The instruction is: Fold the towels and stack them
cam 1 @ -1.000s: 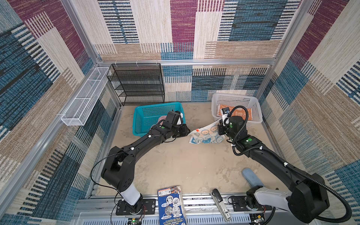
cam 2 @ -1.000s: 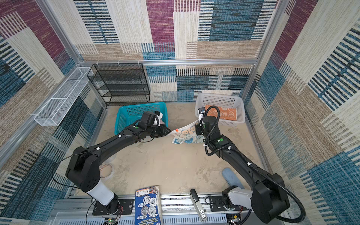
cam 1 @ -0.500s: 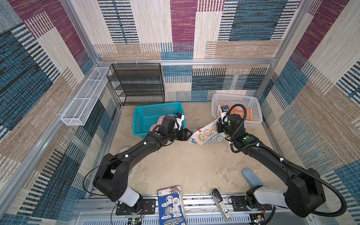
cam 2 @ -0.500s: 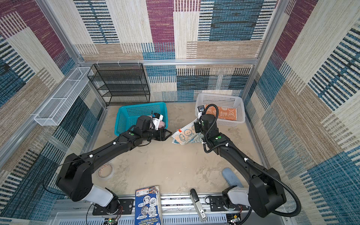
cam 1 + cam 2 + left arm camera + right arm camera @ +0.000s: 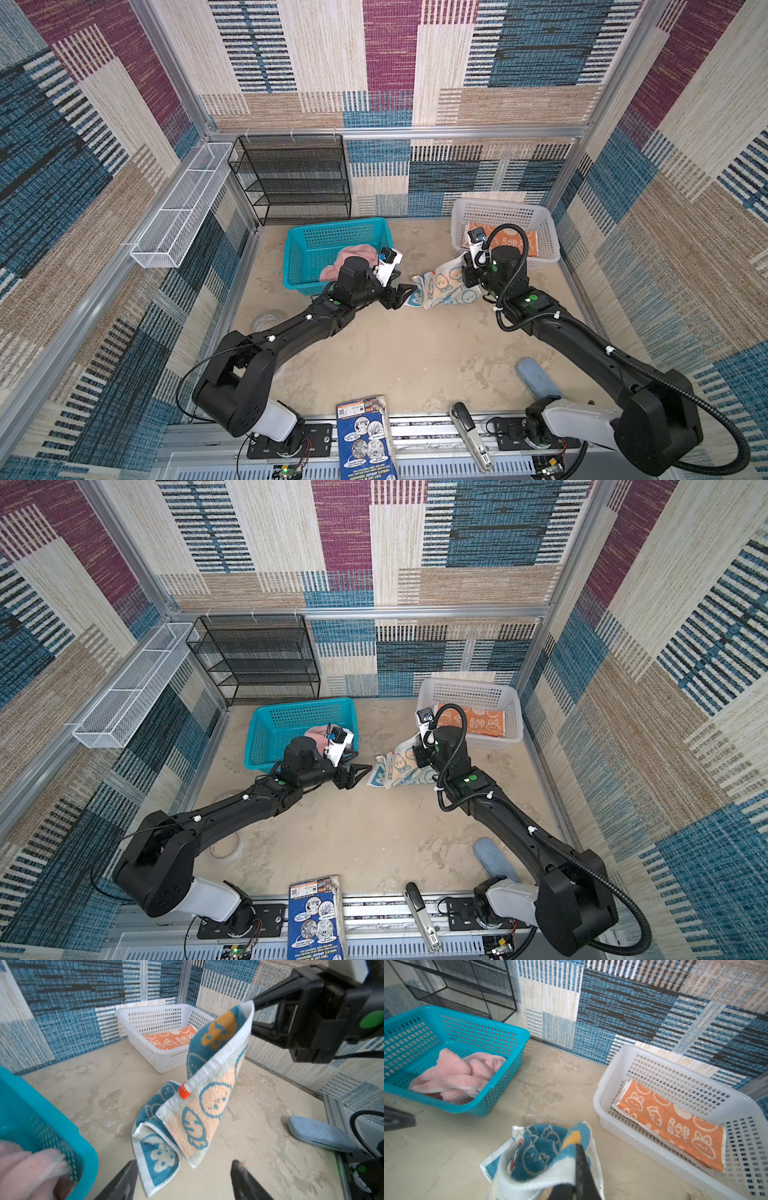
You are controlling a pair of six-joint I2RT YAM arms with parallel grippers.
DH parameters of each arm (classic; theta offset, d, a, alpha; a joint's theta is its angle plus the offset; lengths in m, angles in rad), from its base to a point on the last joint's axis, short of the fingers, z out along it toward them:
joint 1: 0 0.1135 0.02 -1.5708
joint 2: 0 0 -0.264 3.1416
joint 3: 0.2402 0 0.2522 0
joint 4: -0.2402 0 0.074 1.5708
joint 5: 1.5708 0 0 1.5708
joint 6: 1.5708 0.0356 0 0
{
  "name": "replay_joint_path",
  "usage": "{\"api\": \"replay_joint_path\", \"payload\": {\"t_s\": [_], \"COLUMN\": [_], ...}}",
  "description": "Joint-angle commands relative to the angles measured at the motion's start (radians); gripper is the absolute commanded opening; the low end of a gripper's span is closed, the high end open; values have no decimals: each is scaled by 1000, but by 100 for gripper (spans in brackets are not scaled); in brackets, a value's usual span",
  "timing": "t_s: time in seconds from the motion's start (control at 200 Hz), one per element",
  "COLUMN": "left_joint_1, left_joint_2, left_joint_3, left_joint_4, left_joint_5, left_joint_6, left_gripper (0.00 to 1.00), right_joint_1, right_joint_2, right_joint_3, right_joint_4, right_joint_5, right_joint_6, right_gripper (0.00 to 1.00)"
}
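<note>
A blue towel point(image 5: 444, 289) point(image 5: 401, 771) hangs by one top corner from my right gripper point(image 5: 462, 261) point(image 5: 577, 1147), which is shut on it. Its lower end point(image 5: 158, 1159) rests folded on the table. My left gripper point(image 5: 405, 293) point(image 5: 185, 1164) stands open right beside that lower end, with nothing pinched between its fingers. An orange towel point(image 5: 509, 243) point(image 5: 675, 1126) lies folded flat in the white basket point(image 5: 498, 205). A pink towel point(image 5: 345, 262) point(image 5: 460, 1074) lies crumpled in the teal basket point(image 5: 332, 232), behind my left wrist.
A black wire shelf point(image 5: 295, 178) stands against the back wall and a white wire tray point(image 5: 178, 208) hangs on the left wall. A tape roll point(image 5: 268, 322) lies at the left. A blue box point(image 5: 365, 440), a stapler point(image 5: 469, 436) and a blue-grey case point(image 5: 536, 378) lie near the front edge.
My left gripper's jaws have opened wider, and it has edged right towards the blue towel's lower end. The right gripper still holds the towel's top corner.
</note>
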Motion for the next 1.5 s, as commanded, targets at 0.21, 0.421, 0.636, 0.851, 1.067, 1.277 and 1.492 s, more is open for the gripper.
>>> {"api": "replay_joint_path", "payload": {"t_s": [0.21, 0.421, 0.636, 0.851, 1.067, 1.277, 1.492], "left_joint_1": [-1, -46, -97, -114, -117, -118, -118], "left_joint_2": [34, 48, 105, 135, 106, 69, 43], "left_joint_3": [59, 152, 226, 228, 155, 92, 49], "left_joint_4": [144, 3, -112, -163, -209, -235, -254], "left_joint_5": [84, 194, 251, 240, 173, 65, 19], "left_joint_6": [211, 366, 430, 431, 444, 447, 423], "left_gripper": [91, 91, 87, 71, 46, 31, 27], "right_joint_1": [1, 1, 1, 1, 1, 1, 1], "right_joint_2": [-56, -57, -37, -36, -31, -18, -8], "right_joint_3": [-29, -16, 6, 15, 31, 44, 57], "right_joint_4": [16, 6, 1, 18, 33, 41, 39], "right_joint_5": [-176, -252, -292, -254, -196, -183, -171], "right_joint_6": [-143, -182, -192, -189, -177, -167, -163], "right_gripper": [0, 0, 0, 0, 0, 0, 0]}}
